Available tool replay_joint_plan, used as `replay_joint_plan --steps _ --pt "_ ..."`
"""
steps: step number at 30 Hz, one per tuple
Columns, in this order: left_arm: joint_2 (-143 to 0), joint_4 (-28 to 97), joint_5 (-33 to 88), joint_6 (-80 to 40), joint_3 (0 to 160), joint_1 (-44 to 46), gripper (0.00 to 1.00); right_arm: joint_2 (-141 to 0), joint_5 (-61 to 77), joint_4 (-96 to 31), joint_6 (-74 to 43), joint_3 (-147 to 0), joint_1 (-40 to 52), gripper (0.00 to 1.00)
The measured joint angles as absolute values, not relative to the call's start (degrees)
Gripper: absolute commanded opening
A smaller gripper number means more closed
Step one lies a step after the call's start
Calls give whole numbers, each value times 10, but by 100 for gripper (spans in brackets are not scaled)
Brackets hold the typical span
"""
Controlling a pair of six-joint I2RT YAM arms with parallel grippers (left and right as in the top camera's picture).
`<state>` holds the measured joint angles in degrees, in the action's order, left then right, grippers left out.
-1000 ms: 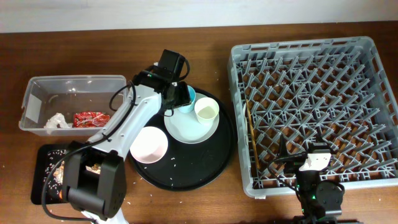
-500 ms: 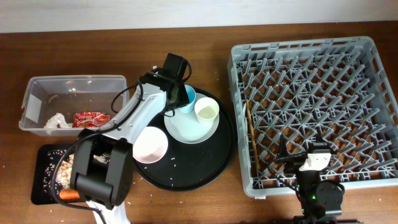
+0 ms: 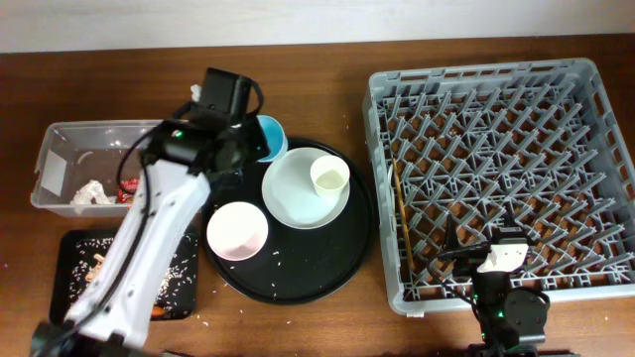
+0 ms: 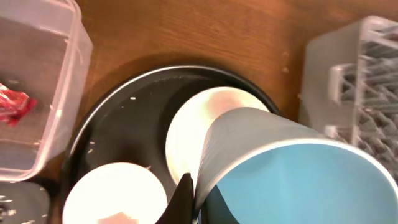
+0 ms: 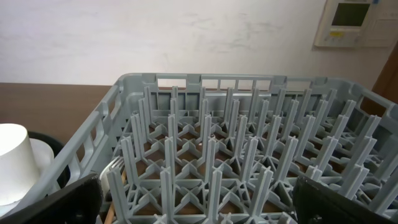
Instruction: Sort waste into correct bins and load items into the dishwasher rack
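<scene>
light: bright, even | shadows: soft | blur: left wrist view

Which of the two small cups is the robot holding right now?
The light-blue cup: the left gripper clamps its rim and holds it tilted above the round black tray's edge. The cream cup stands untouched on the plate.

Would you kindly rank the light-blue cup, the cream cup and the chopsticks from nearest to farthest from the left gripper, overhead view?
1. Light-blue cup, held in the left gripper.
2. Cream cup, on the plate.
3. Chopsticks, inside the rack's left side.
</scene>
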<state>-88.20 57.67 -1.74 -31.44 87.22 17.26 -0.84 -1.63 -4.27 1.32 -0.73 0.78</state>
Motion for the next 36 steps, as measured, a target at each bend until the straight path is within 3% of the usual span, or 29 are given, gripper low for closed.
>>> replay_joint_plan --steps 5,10,13,15,17,21,24,26,31,36 --pt "-688 578 260 -131 874 93 0 -8 -16 -43 13 -7 8 99" --pt "-660 622 277 -62 877 90 0 -8 -14 -42 12 -7 8 99" --pt "-660 630 342 -25 877 90 0 -8 64 -30 -13 -7 8 99" --pt "-661 626 374 -16 877 90 0 -10 129 -97 -28 -58 8 99" --pt "-672 606 409 -13 877 90 0 -17 242 -141 -42 -206 8 99" --pt "-725 559 536 -10 877 90 0 -171 427 -341 -88 -489 7 99" --pt "-750 517 613 -11 876 90 0 -357 537 -461 -90 -610 7 99" --pt "-758 500 648 -11 876 90 0 -503 658 -415 -58 -613 7 99" --pt "-866 408 762 -11 877 91 0 -706 827 -300 -15 -615 6 98" --pt "-909 387 782 5 876 140 0 -752 868 -243 -11 -615 6 96"
